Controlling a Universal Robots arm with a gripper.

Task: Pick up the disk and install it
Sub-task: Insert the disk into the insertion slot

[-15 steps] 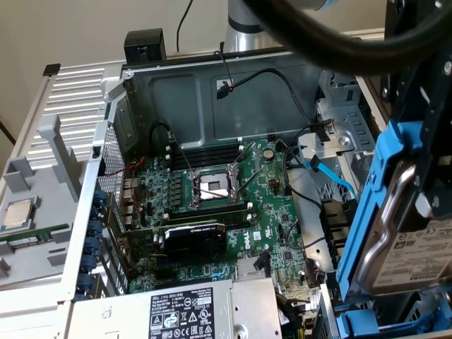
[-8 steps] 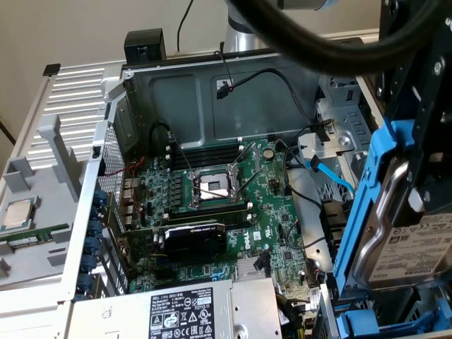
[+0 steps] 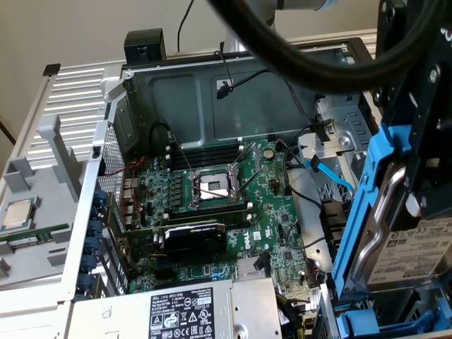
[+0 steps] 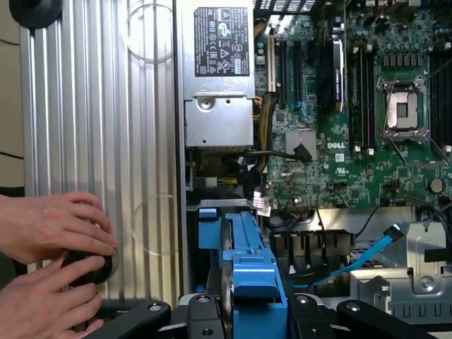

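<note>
I see a computer repair workshop or hardware lab bench. An opened desktop computer case (image 3: pixel 198 106) lies on its side, its green circuit board (image 3: pixel 275 212) bare. Also a power supply (image 4: pixel 215 42), loose cables (image 3: pixel 332 175), the disk (image 3: pixel 413 258) in a blue frame, and a person's hands (image 4: pixel 49 226) on the case.

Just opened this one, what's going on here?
A robot arm is working over an open computer case. Its gripper is closed on the disk, a metal drive in a blue frame. It holds the disk tilted at the exterior view's right, beside the motherboard, and the disk is not yet seated. A person has one hand and the other hand on a black round part at the ribbed metal panel beside the case.
</note>
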